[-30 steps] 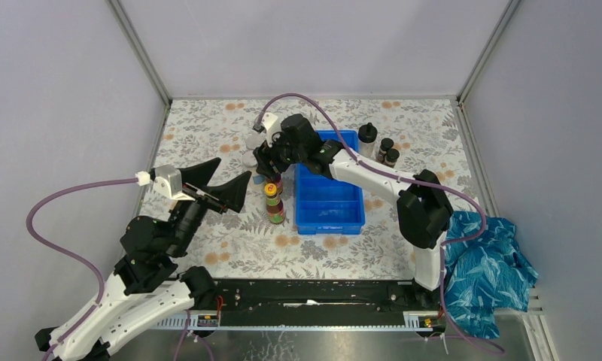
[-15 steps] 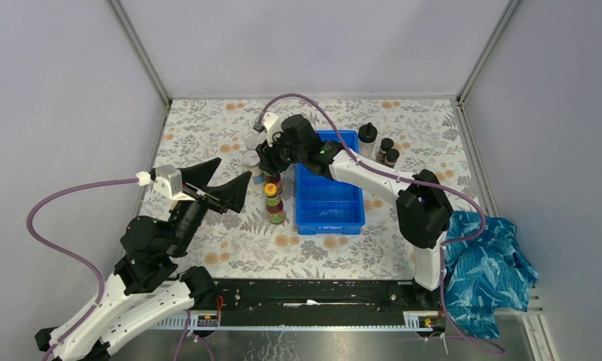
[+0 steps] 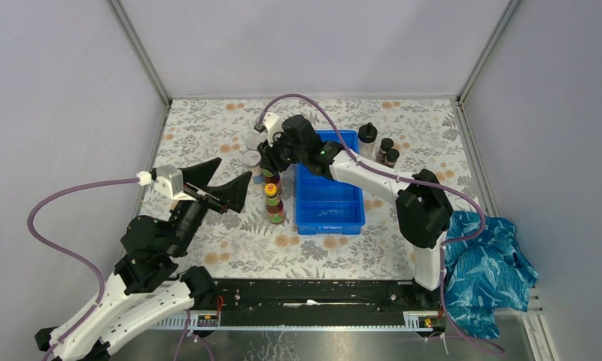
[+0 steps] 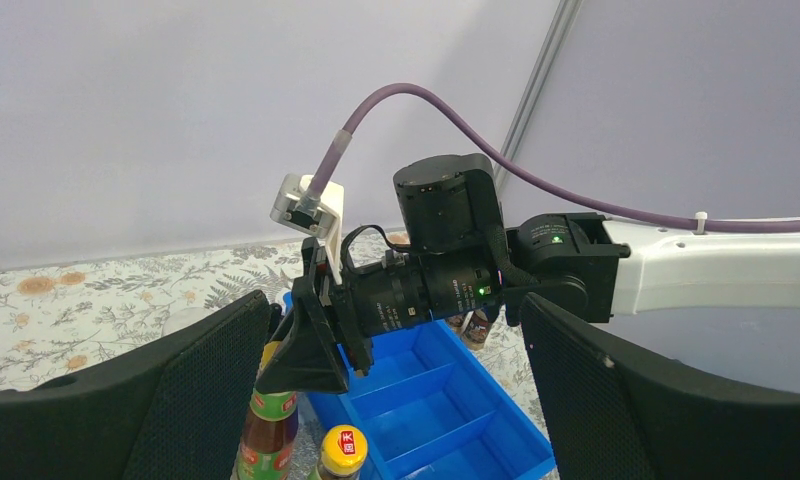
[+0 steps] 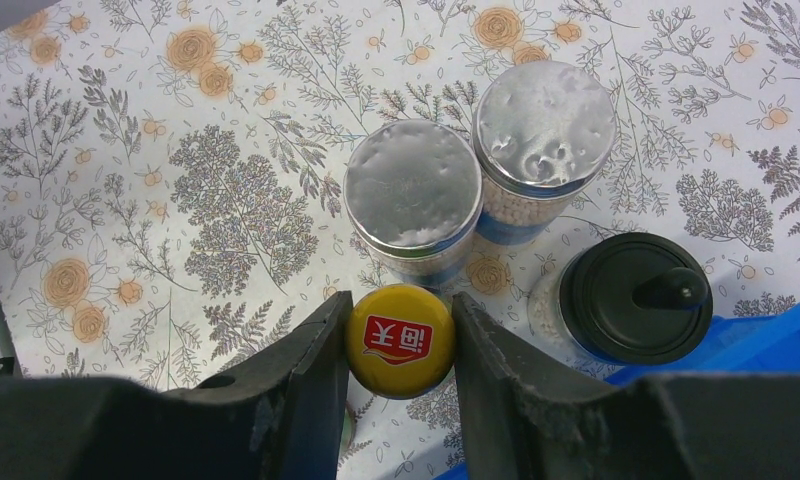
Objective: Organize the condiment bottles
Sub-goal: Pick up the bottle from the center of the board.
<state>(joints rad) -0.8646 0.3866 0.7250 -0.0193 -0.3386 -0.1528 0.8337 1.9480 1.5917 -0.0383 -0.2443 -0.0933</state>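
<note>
I'm on the pick step right now: my right gripper [image 5: 401, 314] is clamped across the yellow cap of a dark red bottle [image 5: 399, 345], low in the middle of the right wrist view, one finger pressed to each side of the cap. The bottle stands upright on the floral table [image 5: 126, 150]. It's crowded in there. Two silver-lidded jars [image 5: 413, 198] sit touching each other just above the cap, the nearer one almost against it, and a clear bottle with a black domed cap [image 5: 636, 297] is just to the right, hard by the blue tray [image 5: 776, 345] in the lower right corner. In the top view, another yellow-capped bottle [image 3: 271, 189] stands just below the gripped one, left of the tray. My left gripper [image 3: 224, 179] hangs at centre left, fingers spread wide, holding nothing. For the next move I reckon a straight lift is called for, clear of those jars before any sideways travel, or I risk toppling them. The cap looks smooth and round, so I'd go gently in case it slips.
</note>
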